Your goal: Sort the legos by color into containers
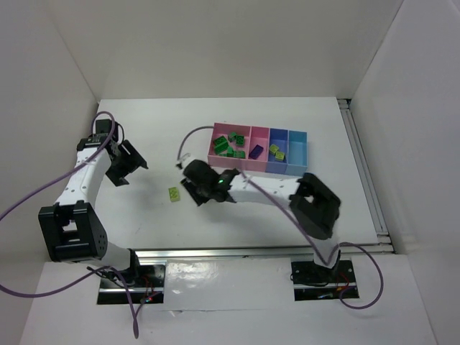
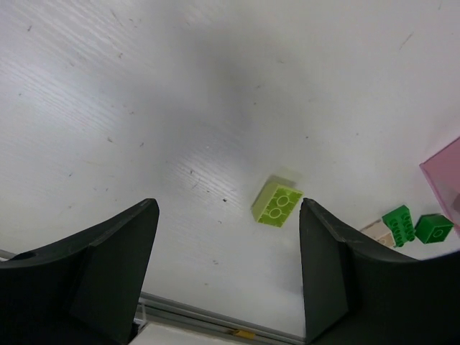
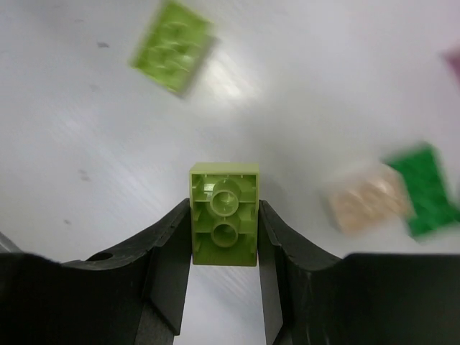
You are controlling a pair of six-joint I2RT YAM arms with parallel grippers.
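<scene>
Right tool (image 3: 224, 213) tight on yellow-green lego (image 3: 224, 188)

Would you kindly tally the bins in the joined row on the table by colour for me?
Pink: 2 (large bin, narrower bin)
Blue bin: 1
Light blue bin: 1
Total: 4

white table (image 1: 151, 129) — bin row (image 1: 297, 147) | yellow-green brick (image 1: 174, 193) | beige brick (image 3: 368, 205) | green brick (image 3: 424, 188)
</scene>
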